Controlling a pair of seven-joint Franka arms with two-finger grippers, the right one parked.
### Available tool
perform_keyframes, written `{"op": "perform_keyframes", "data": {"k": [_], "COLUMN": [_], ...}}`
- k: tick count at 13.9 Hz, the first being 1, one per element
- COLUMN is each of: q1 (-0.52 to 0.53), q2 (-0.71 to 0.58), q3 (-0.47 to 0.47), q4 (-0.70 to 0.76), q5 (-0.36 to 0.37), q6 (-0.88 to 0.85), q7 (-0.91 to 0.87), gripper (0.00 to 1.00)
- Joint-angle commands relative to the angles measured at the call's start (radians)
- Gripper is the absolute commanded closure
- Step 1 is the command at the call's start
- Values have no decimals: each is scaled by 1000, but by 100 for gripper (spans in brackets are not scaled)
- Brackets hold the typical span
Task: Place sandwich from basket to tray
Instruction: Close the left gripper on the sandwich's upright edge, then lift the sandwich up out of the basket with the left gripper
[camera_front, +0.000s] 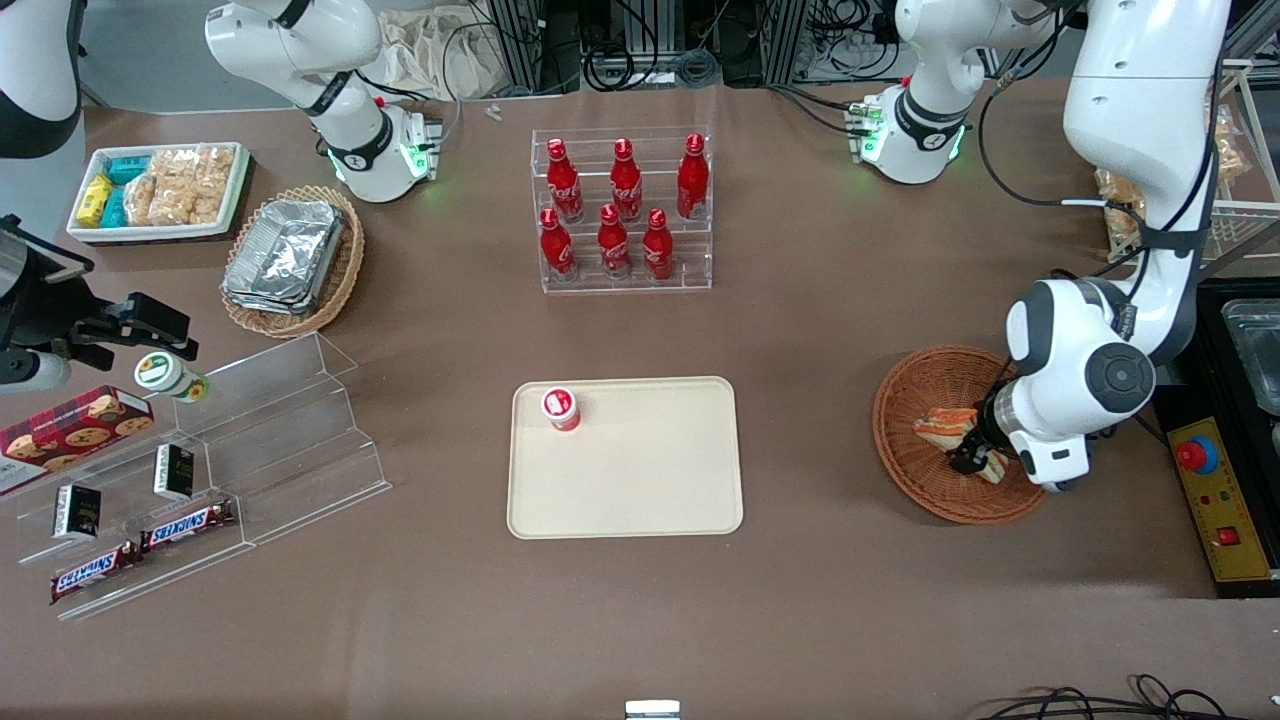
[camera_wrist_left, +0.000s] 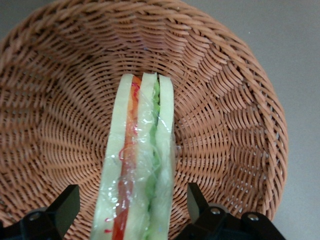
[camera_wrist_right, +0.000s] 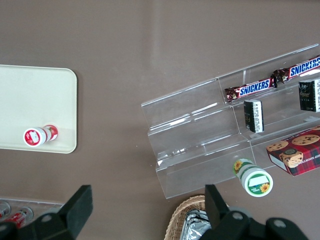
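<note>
SNICKERS – white-bordered blue letters on two brown candy bars lying end to end on lowest step of clear acrylic riser; same word readable on both bars in right wrist view. Red bottles in clear rack carry white script logo – too small to read with certainty. No other legible text, numbers or signs.
</note>
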Motion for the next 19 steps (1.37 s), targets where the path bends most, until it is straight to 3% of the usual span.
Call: {"op": "perform_keyframes", "data": {"k": [1, 2, 6, 15, 17, 19], "q1": [-3, -3, -3, 2, 2, 2], "q2": [12, 13, 7, -13, -22, -23], "q3": [-13, -17, -18, -66, -105, -174], "q4": [18, 20, 72, 576, 667, 705], "q5": [-8, -8, -1, -4, -8, -8], "q6": [20, 20, -36, -662, -734, -744], "q7": [-82, -84, -76, -10, 71, 277], "gripper": [93, 100, 100, 100, 100, 100]}}
